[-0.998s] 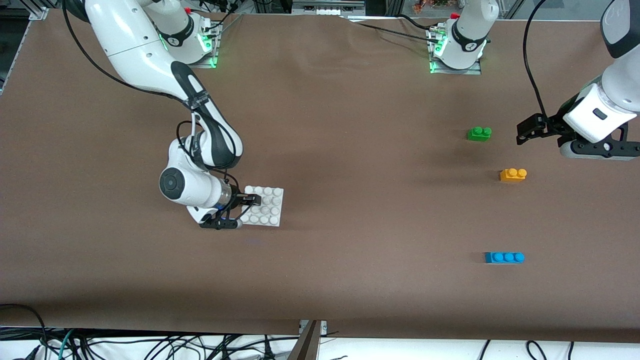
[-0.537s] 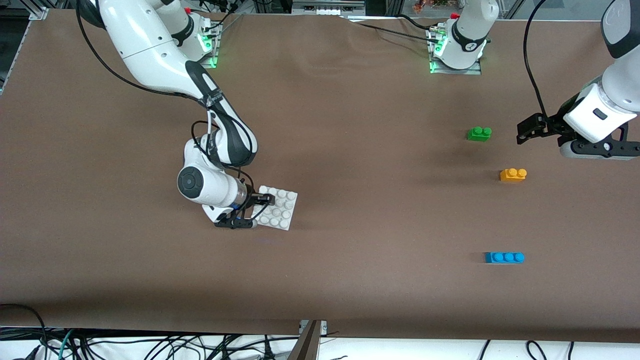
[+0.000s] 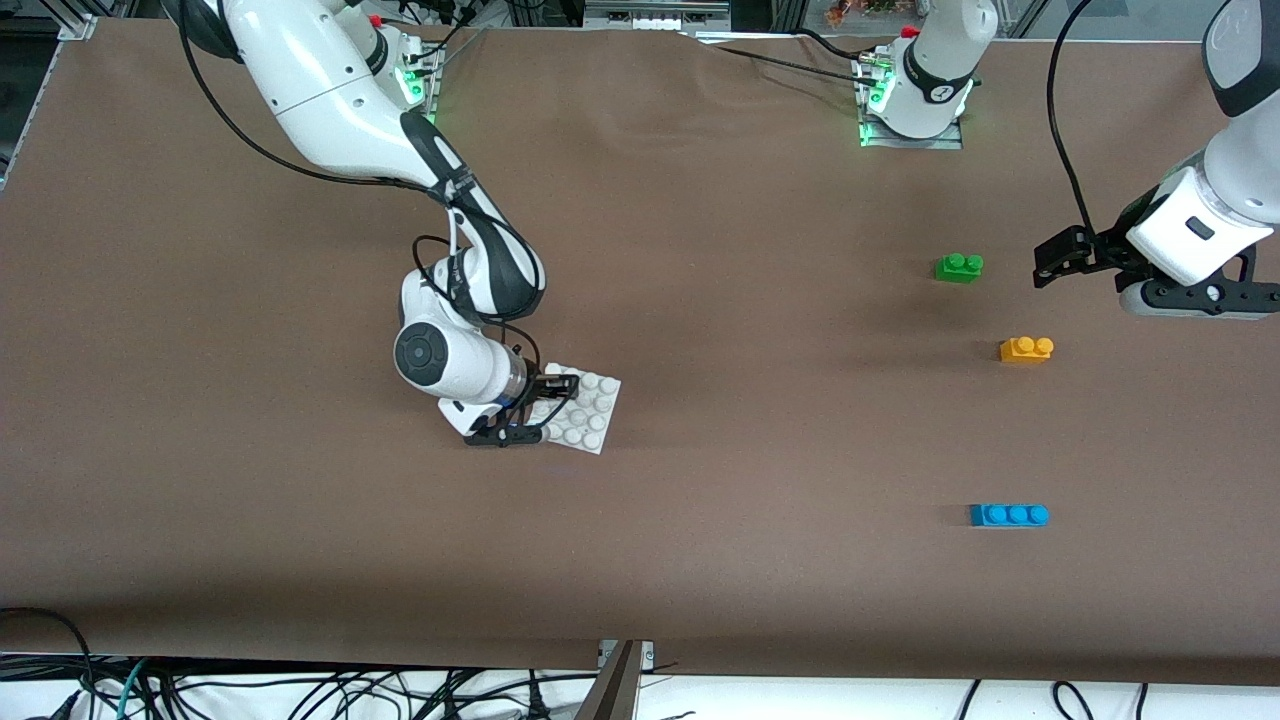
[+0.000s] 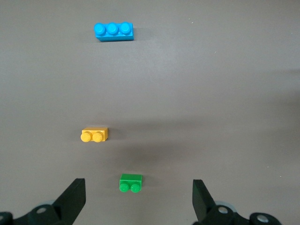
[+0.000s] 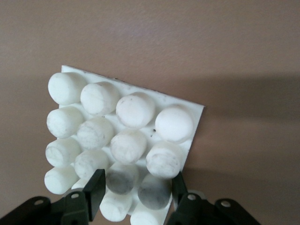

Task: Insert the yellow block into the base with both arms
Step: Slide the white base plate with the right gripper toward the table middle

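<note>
The brown tabletop [image 3: 700, 300] carried the base [image 3: 590, 415], which the right gripper [image 3: 545, 405], jaws part open at its edge, had dragged closer to the yellow block [image 3: 1026, 349]. The left gripper [image 3: 1060, 262] waited high above the table, jaws apart, so the block lay ungrasped, well apart from the base.

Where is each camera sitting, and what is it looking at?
Front view: high across the table, facing both arms' bases; shows the right tool part open at the base and the left tool open above the table.
Left wrist view: on the left arm, looking down at the yellow block, green brick and blue brick; its own fingers show.
Right wrist view: on the right arm, looking at the base; its own fingers show.
Shared: the front view also shows all three bricks and the base.
</note>
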`<state>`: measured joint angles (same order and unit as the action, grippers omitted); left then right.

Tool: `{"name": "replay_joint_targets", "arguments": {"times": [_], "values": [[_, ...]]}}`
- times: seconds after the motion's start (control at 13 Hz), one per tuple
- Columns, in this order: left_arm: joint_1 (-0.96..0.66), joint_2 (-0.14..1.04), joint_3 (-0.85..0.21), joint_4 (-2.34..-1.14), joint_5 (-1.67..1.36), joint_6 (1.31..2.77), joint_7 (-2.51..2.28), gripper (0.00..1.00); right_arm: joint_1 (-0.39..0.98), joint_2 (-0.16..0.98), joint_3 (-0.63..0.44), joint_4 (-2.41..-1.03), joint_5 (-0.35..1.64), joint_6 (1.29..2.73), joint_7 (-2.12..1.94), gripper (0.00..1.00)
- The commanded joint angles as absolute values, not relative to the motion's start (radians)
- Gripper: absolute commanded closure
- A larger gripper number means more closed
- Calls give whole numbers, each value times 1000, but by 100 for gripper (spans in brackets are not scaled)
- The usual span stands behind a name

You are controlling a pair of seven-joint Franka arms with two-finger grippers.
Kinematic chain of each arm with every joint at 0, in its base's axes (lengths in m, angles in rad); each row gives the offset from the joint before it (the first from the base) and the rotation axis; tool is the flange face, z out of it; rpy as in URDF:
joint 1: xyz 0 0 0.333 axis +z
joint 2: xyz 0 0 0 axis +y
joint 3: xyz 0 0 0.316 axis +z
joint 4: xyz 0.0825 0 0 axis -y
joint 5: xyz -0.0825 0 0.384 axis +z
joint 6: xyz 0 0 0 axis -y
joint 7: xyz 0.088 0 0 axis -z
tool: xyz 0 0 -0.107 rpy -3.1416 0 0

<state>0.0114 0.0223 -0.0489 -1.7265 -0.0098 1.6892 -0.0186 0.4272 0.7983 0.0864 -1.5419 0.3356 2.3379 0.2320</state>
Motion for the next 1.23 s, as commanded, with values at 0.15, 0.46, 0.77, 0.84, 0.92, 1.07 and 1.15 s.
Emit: {"name": "replay_joint_targets", "arguments": {"times": [0.15,0.46,0.77,0.84,0.92,1.07,1.15], "values": [[18,34,-52,-1697,-25,1667,-8,0,472,831,84,-1511,342,2336,175,37],[18,34,-52,-1697,-25,1670,-8,0,511,836,84,-1493,345,2338,181,37],[18,34,-52,-1697,-25,1667,-8,0,546,868,84,-1460,351,2355,187,37],[18,34,-52,-1697,-25,1670,-8,0,555,880,84,-1442,350,2358,186,37],[18,32,-52,-1697,-26,1671,-8,0,567,890,84,-1427,348,2358,184,37],[18,34,-52,-1697,-26,1667,-8,0,584,902,84,-1410,348,2368,184,37],[18,34,-52,-1697,-26,1667,-8,0,594,905,84,-1405,348,2378,183,37]]}}
